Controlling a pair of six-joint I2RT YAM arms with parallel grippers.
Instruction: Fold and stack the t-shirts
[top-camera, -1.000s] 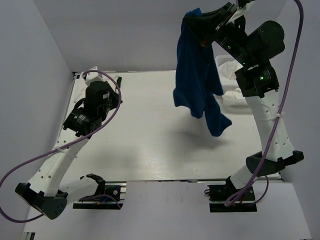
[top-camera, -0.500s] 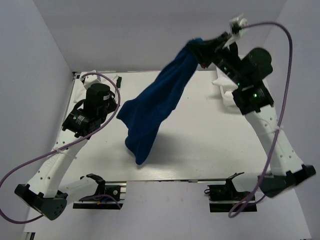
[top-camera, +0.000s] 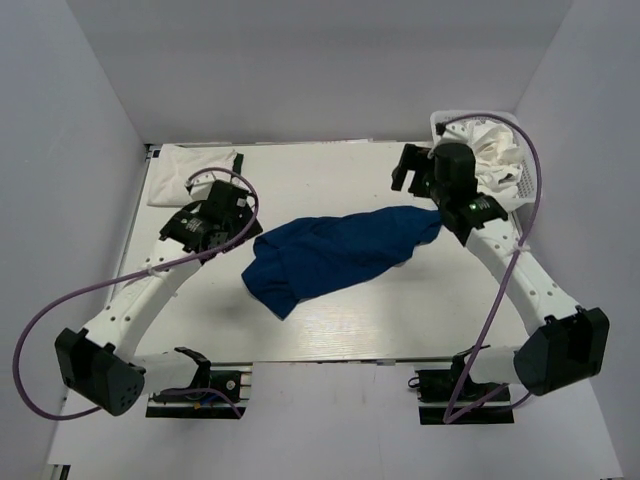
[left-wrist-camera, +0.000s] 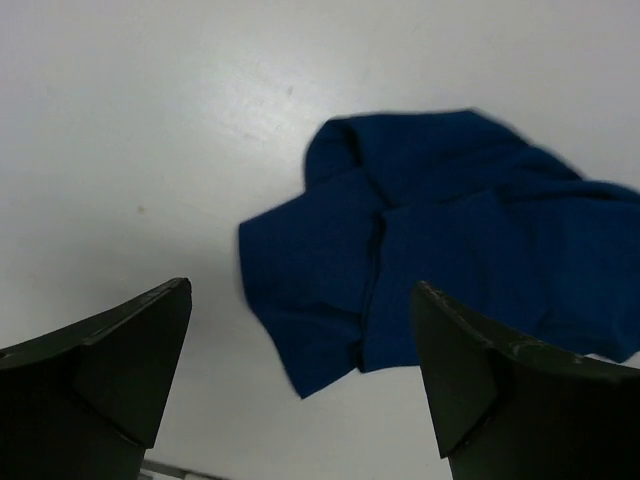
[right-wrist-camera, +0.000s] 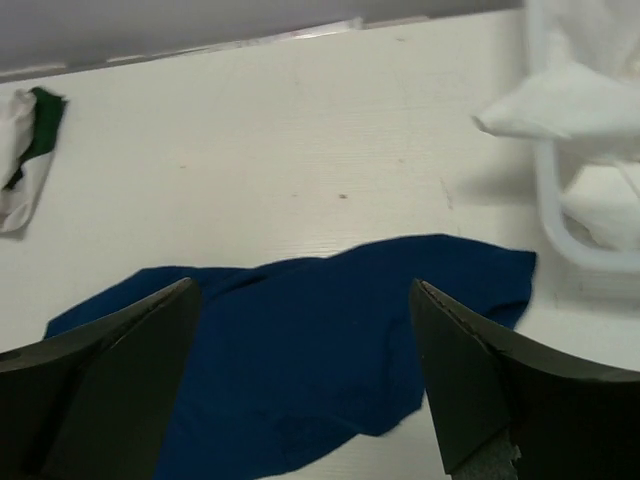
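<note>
While both tools stand wide open and hold nothing, the blue shirt (top-camera: 335, 255) lies crumpled across the middle of the table (top-camera: 330, 325). In the top view it is a long, soft heap running from lower left to upper right.

The left gripper (left-wrist-camera: 300, 290) hovers over the shirt's lower-left end. Its two dark, wedge-shaped fingers (left-wrist-camera: 110, 350) are well apart, with the cloth below them and, as far as the wrist view shows, untouched. The right gripper (right-wrist-camera: 305, 285) hangs above the shirt's upper-right end, its fingers spread as wide and clear of the fabric.

The cloth is matte royal blue, doubled over itself in loose, overlapping flaps with rounded edges.

At the upper right of the top view, white shirts (top-camera: 495, 150) bulge out of a white plastic basket (top-camera: 522, 188) with a lattice wall. At the upper left, a flat white shirt (top-camera: 195, 158) with dark green edging lies by the table's far rim. The table is white and smooth.
</note>
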